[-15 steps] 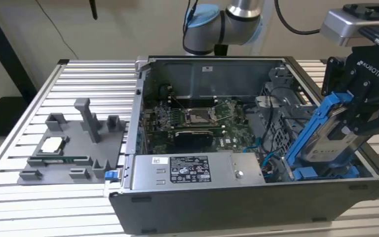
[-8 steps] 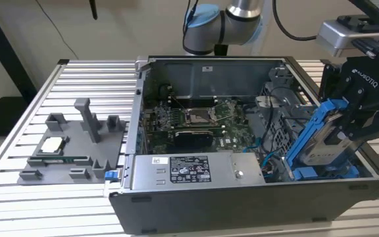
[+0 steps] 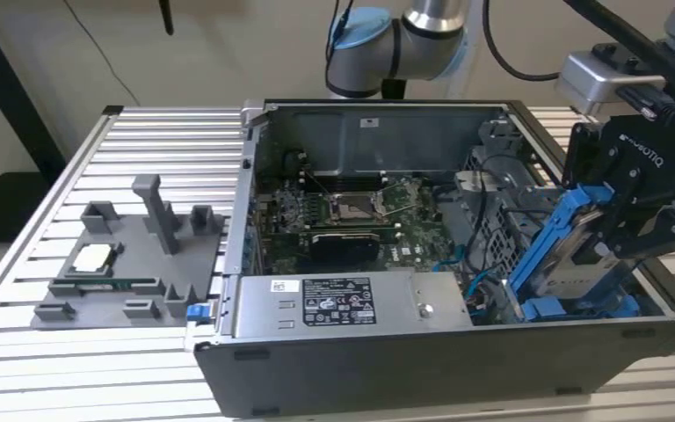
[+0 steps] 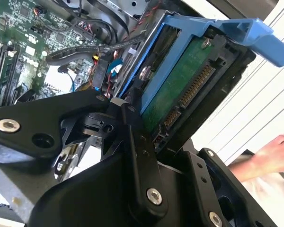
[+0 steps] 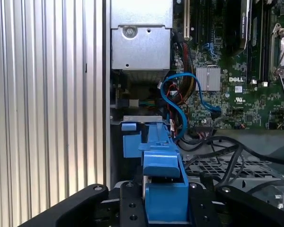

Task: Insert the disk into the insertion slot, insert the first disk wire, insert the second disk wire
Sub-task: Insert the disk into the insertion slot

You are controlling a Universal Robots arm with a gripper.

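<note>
1. Here, in the exterior view, an open computer case (image 3: 431, 369) lies on a slatted metal table (image 3: 173, 132). The black gripper (image 3: 619, 242) sits at about three o'clock, clamped on the disk (image 3: 572, 264). The disk is a silver-grey slab in a bright blue carrier. It stands on edge, with its top leaning toward one o'clock. Its lower end is down among the blue rails of the insertion slot (image 3: 578, 308), at about four o'clock. Whether it touches them I cannot tell. A grey labelled power-supply box (image 3: 337, 303) lies at six o'clock, with the motherboard (image 3: 350, 211) just above it. A grey fixture tray (image 3: 127, 264) rests at nine o'clock, right beside the case.

2. In the second wrist view, the gripper (image 4: 175, 101) grips the disk (image 4: 180, 71) from both sides. One of its black fingers (image 4: 132, 123) presses on the blue frame edge. The disk's underside faces the camera, showing a green circuit board and a row of connector pins. The motherboard (image 4: 19, 42) lies beyond it, and a person's hand (image 4: 270, 156) rests by the table slats.

3. In the first wrist view, the disk (image 5: 163, 165) is seen edge-on, its blue carrier held between the gripper's (image 5: 165, 201) fingers (image 5: 132, 208). A blue cable (image 5: 180, 94) loops just past its far end.
</note>
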